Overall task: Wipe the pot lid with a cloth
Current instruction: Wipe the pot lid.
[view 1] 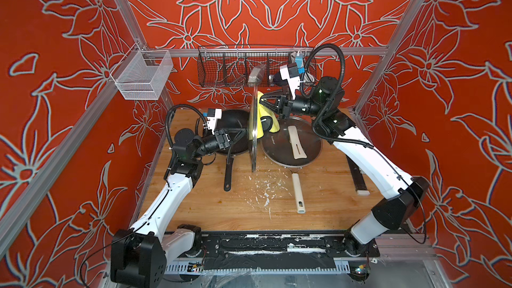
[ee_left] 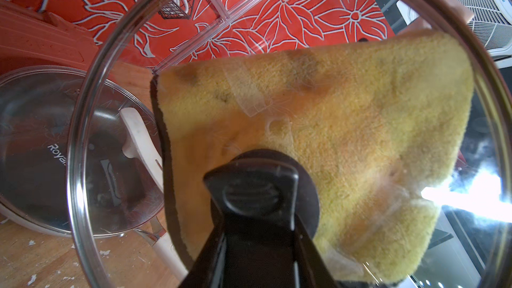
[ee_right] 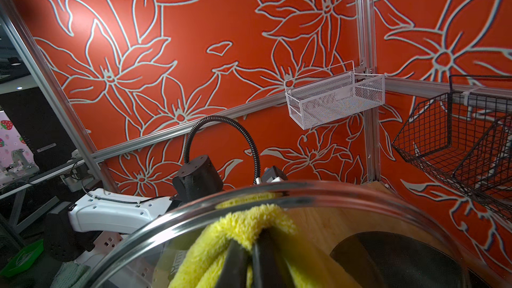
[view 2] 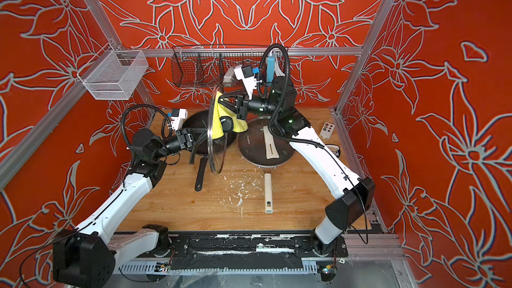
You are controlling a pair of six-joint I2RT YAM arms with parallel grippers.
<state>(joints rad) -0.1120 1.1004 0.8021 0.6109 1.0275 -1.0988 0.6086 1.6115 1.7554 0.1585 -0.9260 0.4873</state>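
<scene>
Your left arm stretches forward, left tool point(view 2: 203, 137) grasping the pot lid point(view 2: 219, 156) upright on edge; your right arm bends inward, right tool point(view 2: 223, 100) clenched on the yellow cloth point(view 2: 217, 117), pressed against the glass.

The upright pot lid point(view 2: 219, 159) walls off my middle. Left of it the black pan point(view 1: 235, 117) lies close; right of it the covered pan point(view 1: 277, 148) sits just beside; behind it hangs the wire basket point(view 1: 230, 67). In front of it I have open table point(view 1: 221, 209).
</scene>
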